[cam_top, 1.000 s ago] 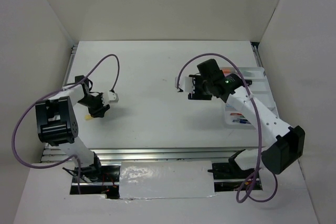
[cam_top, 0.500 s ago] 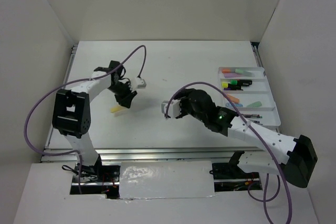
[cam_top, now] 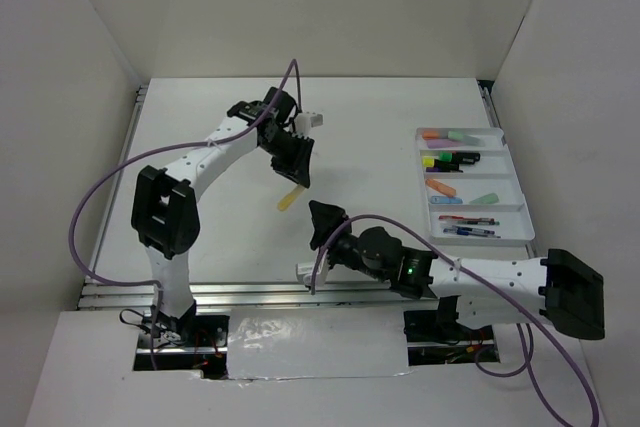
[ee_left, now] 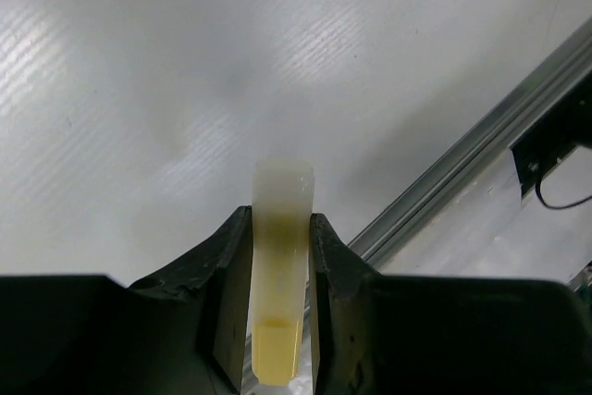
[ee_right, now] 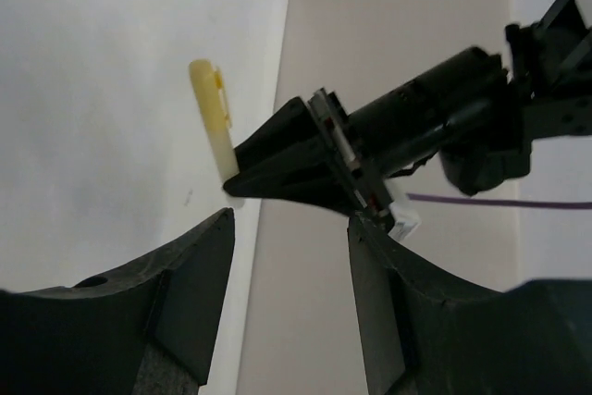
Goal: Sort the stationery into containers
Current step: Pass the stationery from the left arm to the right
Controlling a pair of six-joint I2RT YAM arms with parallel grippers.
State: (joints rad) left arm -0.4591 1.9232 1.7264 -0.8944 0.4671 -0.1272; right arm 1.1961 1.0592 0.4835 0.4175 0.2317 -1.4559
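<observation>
A pale yellow marker [ee_left: 282, 270] is clamped between the fingers of the left gripper [cam_top: 297, 167], which are closed onto its barrel. It is held off the white table [cam_top: 400, 117] near the middle, well apart from the divided white tray [cam_top: 497, 175] at the right. The right gripper [ee_right: 291, 221] is spread wide, with nothing held, near the marker.
</observation>
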